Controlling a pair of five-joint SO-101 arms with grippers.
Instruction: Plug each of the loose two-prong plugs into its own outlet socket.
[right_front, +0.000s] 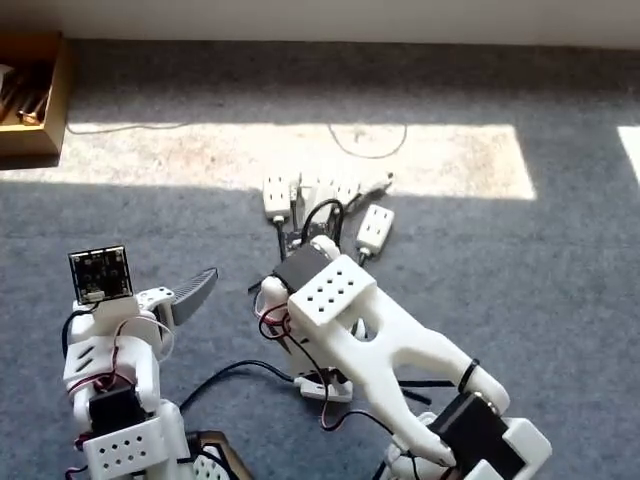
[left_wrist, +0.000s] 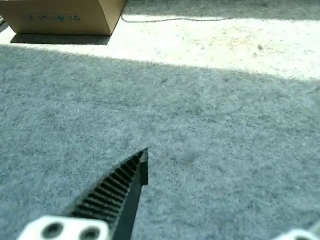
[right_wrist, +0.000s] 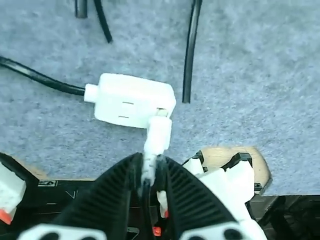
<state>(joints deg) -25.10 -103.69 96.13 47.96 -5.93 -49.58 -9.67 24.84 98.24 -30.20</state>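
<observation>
My right gripper is shut on a white two-prong plug. The plug's front end touches the corner of a white outlet block lying on the carpet with a black cord; whether the prongs are in the slots is hidden. In the high view the right arm folds over the middle, with a white outlet block beneath it. More outlet blocks lie farther back in a cluster. My left gripper hovers open over bare carpet at the left, its black finger holding nothing.
Black cords cross the carpet beside the outlet block. A thin cable loops through the sunlit strip at the back. A wooden box stands at the far left corner, seen as a brown box from the left wrist.
</observation>
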